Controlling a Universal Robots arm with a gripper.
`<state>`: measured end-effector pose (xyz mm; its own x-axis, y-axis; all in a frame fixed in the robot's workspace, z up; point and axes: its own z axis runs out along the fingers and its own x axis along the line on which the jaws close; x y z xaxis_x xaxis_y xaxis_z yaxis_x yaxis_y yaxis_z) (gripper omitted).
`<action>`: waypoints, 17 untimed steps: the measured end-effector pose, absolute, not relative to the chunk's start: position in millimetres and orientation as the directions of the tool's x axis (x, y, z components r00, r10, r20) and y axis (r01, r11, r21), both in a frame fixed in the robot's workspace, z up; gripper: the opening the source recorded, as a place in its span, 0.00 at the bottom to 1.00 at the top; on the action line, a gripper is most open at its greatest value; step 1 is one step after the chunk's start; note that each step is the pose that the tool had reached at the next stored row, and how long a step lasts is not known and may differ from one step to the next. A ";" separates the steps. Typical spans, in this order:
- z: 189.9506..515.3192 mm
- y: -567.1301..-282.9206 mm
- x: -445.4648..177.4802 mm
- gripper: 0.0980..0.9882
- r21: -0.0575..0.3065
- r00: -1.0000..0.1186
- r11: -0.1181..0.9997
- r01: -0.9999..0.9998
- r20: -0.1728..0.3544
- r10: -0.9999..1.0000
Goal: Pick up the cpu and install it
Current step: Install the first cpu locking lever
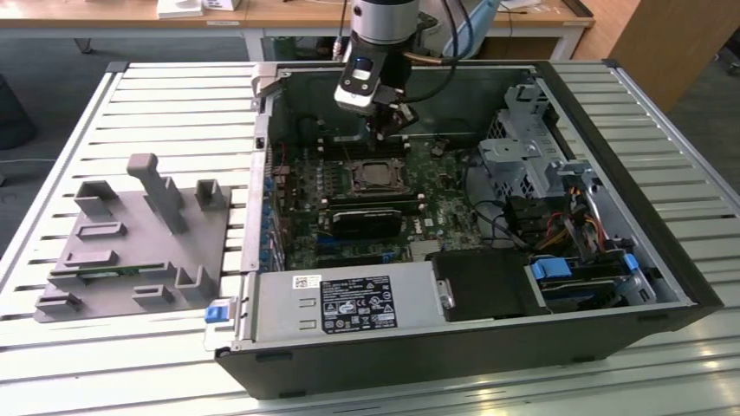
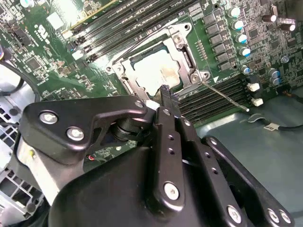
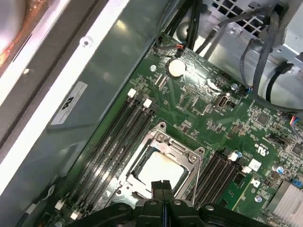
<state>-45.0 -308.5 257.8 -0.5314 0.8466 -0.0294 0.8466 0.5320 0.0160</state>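
Slatted metal table holds the open computer case, wooden desks behind

case: open computer case lying on slatted table
gripper: gripper above case's far motherboard edge
socket: socket mid-case, just below gripper
fixture: grey fixture beside case, exterior view's left

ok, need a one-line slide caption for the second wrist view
Gripper poised above the cpu, which sits in the motherboard socket beside the memory slots.

Gripper hides cpu edge — partly
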 end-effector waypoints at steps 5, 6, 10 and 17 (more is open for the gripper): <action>257.8 -308.5 -45.0 0.01 0.016 -0.559 0.560 0.828 -0.029 0.828; 257.8 -308.5 -45.0 0.01 0.016 -0.565 0.565 0.825 -0.029 0.825; 257.8 -308.5 -45.0 0.01 0.016 -0.583 0.583 0.812 -0.029 0.812; 257.8 -308.5 -45.0 0.01 0.016 -0.609 0.610 0.792 -0.029 0.792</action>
